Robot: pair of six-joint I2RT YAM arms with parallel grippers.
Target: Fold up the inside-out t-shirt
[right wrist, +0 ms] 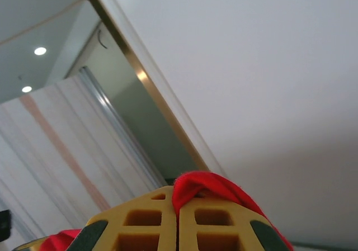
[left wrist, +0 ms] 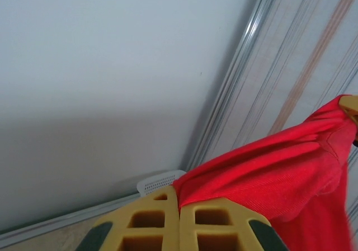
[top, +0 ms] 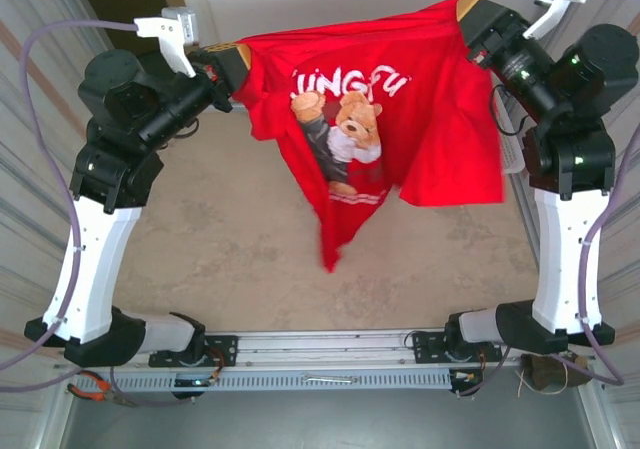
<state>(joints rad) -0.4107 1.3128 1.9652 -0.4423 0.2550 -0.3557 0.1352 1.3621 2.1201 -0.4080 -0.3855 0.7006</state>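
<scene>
There is one red t-shirt (top: pixel 400 99), one left claw (top: pixel 236 61) and one right claw (top: pixel 467 9), so two in all, one white mesh basket (left wrist: pixel 159 181) and one tabletop (top: pixel 200 239).

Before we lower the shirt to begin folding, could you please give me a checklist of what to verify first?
1. The left gripper is shut on the t-shirt: ok, red fabric is pinched in it.
2. The right gripper is shut on the t-shirt: ok, fabric bulges out of it.
3. The t-shirt is spread flat between the two: not ok, it sags and narrows to a twisted point.
4. That lowest point hangs free of the table: cannot tell from above.
5. The printed graphic faces the top camera: ok.
</scene>
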